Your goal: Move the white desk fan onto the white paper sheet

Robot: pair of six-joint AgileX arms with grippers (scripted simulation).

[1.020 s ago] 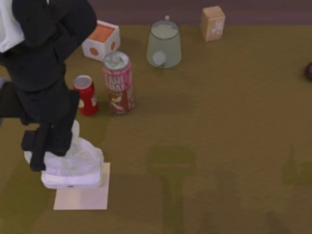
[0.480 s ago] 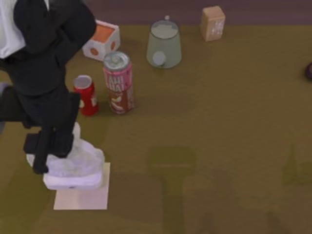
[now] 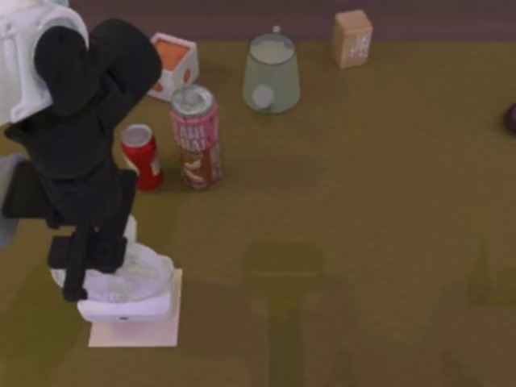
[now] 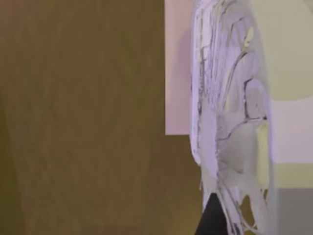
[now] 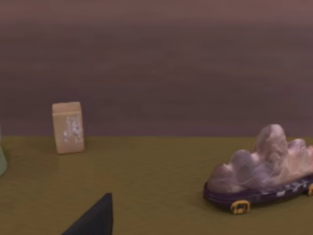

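Top view: one white desk fan (image 3: 129, 289), grilled plastic, gripped by left gripper (image 3: 89, 270); one flat square white paper sheet (image 3: 153, 332) beneath; right claw state indeterminable.

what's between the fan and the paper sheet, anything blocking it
Nothing visible. The white desk fan, held at the left gripper, already overlaps the white paper sheet. The red can and the tall can stand farther back.

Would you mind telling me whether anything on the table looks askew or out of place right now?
Only the white desk fan: held by the left tool, its base overlaps most of the white paper sheet and overhangs it, so it is not centred. The cans, jar and boxes behind stand upright.
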